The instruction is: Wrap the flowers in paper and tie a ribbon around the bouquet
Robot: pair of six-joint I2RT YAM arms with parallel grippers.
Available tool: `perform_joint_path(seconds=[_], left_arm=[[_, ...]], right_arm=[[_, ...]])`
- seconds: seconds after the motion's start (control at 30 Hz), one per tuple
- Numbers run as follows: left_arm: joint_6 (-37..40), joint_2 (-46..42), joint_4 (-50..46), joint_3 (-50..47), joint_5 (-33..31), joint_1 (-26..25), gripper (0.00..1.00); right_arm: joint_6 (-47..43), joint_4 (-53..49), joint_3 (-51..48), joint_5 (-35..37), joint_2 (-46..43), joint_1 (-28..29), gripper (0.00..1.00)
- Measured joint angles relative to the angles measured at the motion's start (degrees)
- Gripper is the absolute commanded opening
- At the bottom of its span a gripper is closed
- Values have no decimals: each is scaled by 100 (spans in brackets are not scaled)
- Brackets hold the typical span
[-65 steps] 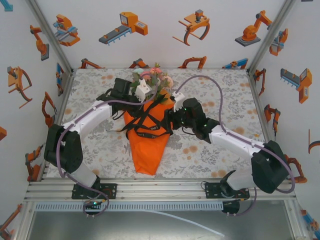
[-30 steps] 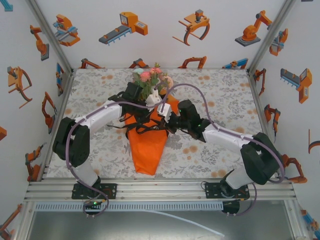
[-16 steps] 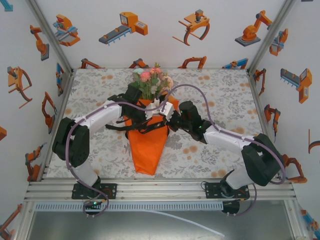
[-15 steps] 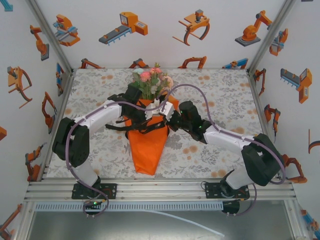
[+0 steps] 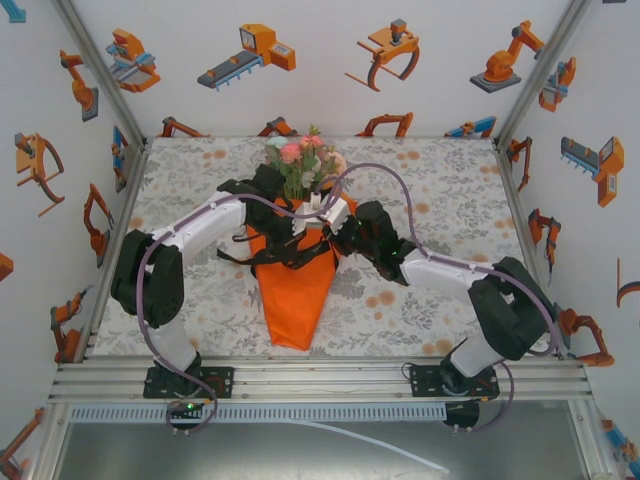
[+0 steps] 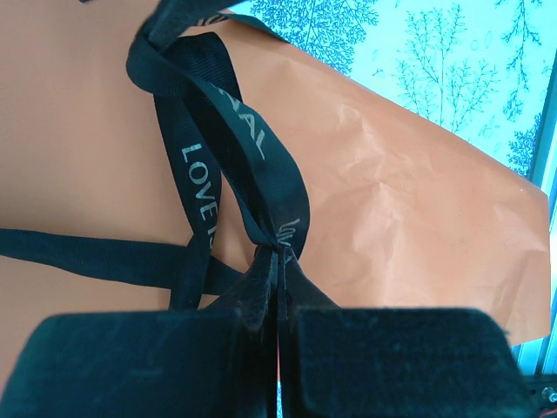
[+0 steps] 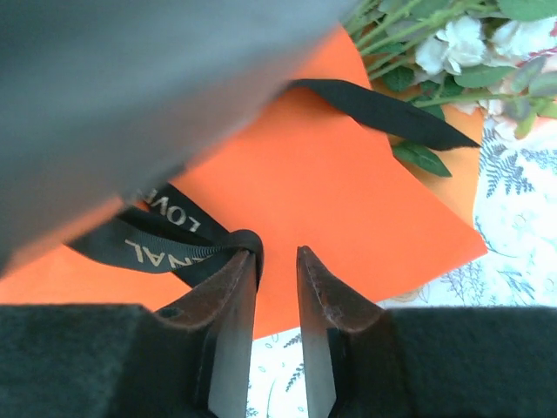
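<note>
Left gripper (image 6: 277, 300) is pinched shut on the narrow black pale-lettered ribbon (image 6: 261, 165) crossing the orange paper-cone bouquet (image 5: 297, 290), right gripper (image 7: 277, 261) has its fingers slightly apart beside it, so a slow, level pull probably snugs the knot best.

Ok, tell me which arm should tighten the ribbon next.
Left, probably: the left jaws are shut on the ribbon, while the right jaws stand parted, the ribbon outside the gap.

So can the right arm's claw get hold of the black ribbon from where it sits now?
Probably yes. The right gripper stands open over the paper, a loop of the ribbon lies against one of its fingers, and nothing sits between them. The left gripper, shut on the ribbon, holds it elsewhere.
</note>
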Motion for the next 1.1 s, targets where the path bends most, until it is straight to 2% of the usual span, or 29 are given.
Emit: perform_joint_path(seconds=[0.2,0.4,0.57,0.67,0.8,1.1], left_arm=[[15,28,-28,-2,-42,81,0],[70,35,-46,-2,68,118,0],[101,227,-83,-2,236,223,0],[101,367,-83,-2,341,262,0],[98,396,-55,-2,444,262,0],[55,396,129,-2,535,284,0]], right_arm=[[-2,155,0,199,164,-28,28],[-42,343,2,109,256,-37,21],[116,658,177,-455,721,-127,31],[238,573,210,-555,817,-146,36],[280,337,157,-621,629,-140,38],[348,-96,-369,-758,-442,-87,37]])
